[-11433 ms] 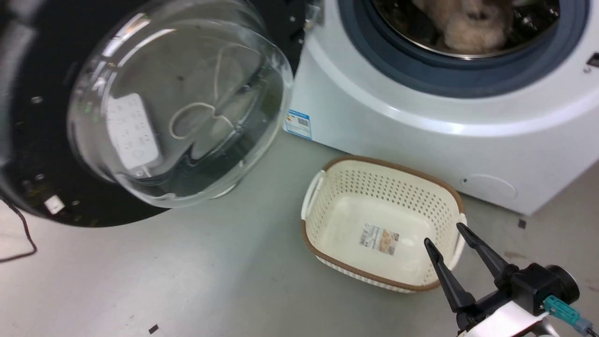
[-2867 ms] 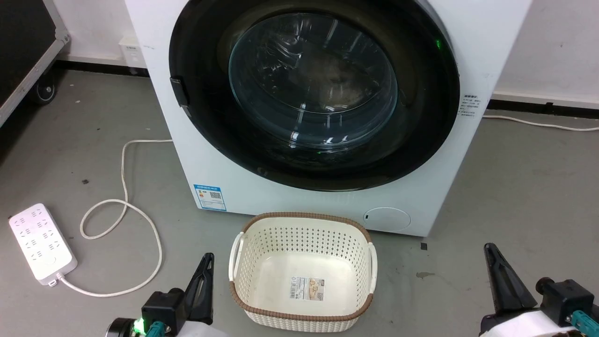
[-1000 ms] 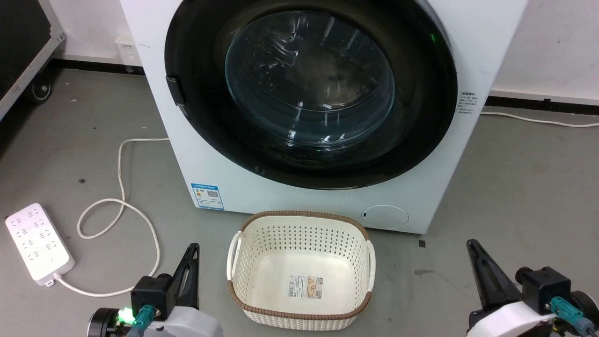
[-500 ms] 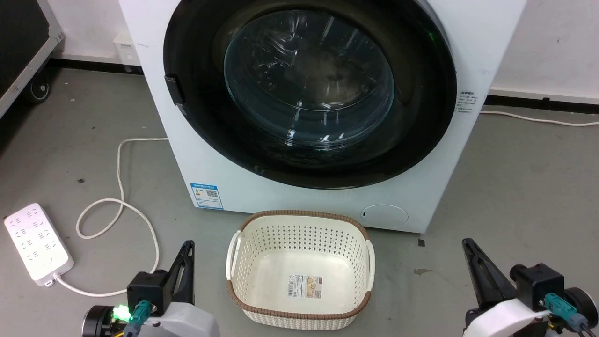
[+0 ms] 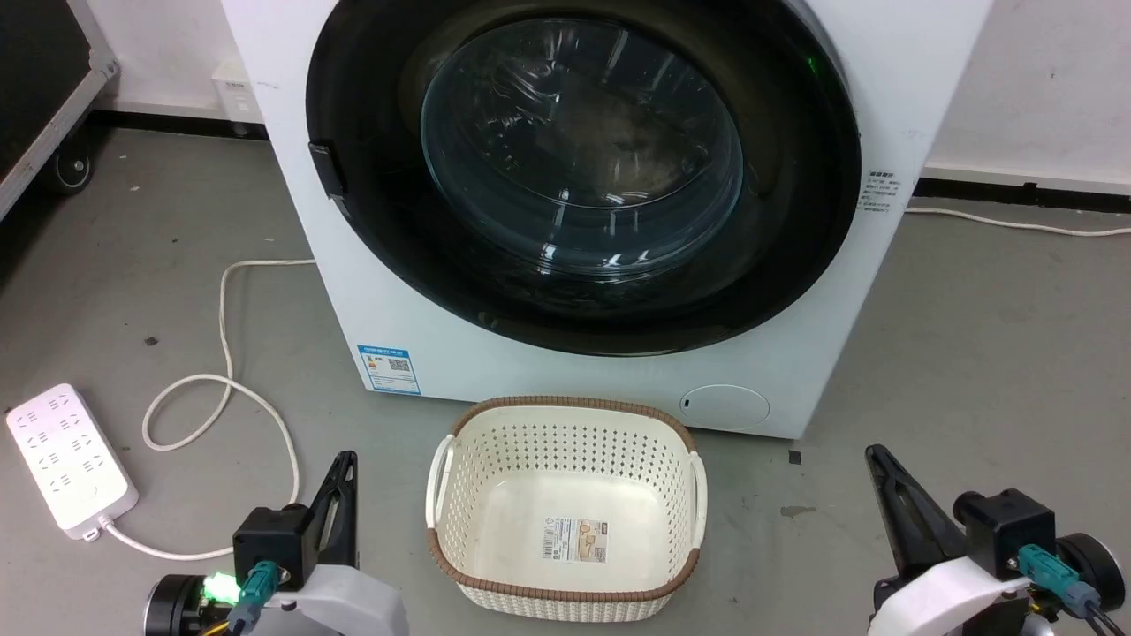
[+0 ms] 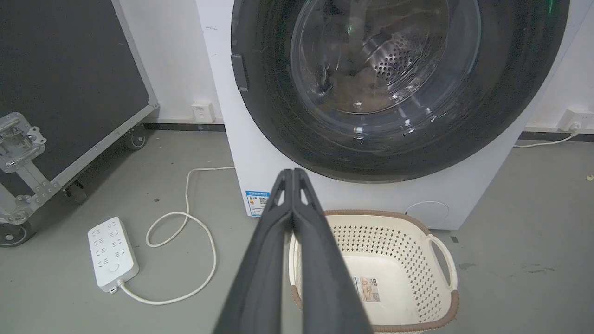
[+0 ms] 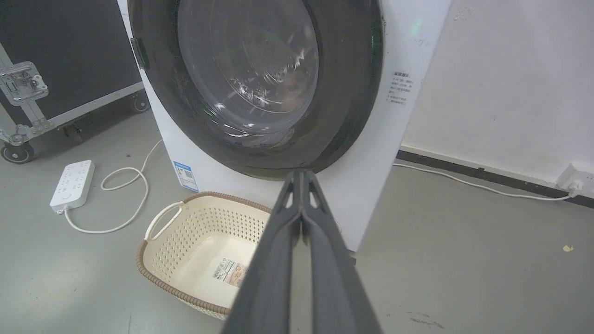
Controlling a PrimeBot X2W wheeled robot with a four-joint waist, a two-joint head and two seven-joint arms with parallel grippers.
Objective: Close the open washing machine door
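The washing machine [image 5: 565,362] is a white box standing before me. Its round black-rimmed door [image 5: 583,168] lies flat against the front, glass bowl in the middle, latch tab at its left rim. My left gripper [image 5: 345,461] hangs low at the bottom left, fingers shut with nothing between them. At the bottom right my right gripper [image 5: 875,455] is shut too and holds nothing. Both are well short of the machine. The left wrist view shows the door [image 6: 399,83] beyond the closed gripper [image 6: 293,172]; the right wrist view shows the door [image 7: 255,83] past its gripper [image 7: 301,174].
A cream perforated basket [image 5: 565,503] sits on the grey floor between my grippers, just before the machine. A white power strip [image 5: 66,459] with a looped cable [image 5: 221,397] lies at left. A black wheeled case [image 6: 60,93] stands far left. A wall socket [image 7: 571,178] is at right.
The door, swung wide open 11.4 s ago, now lies flat against the machine. Over the last second both grippers have moved slightly up and left in the head view, and that view has shifted a little.
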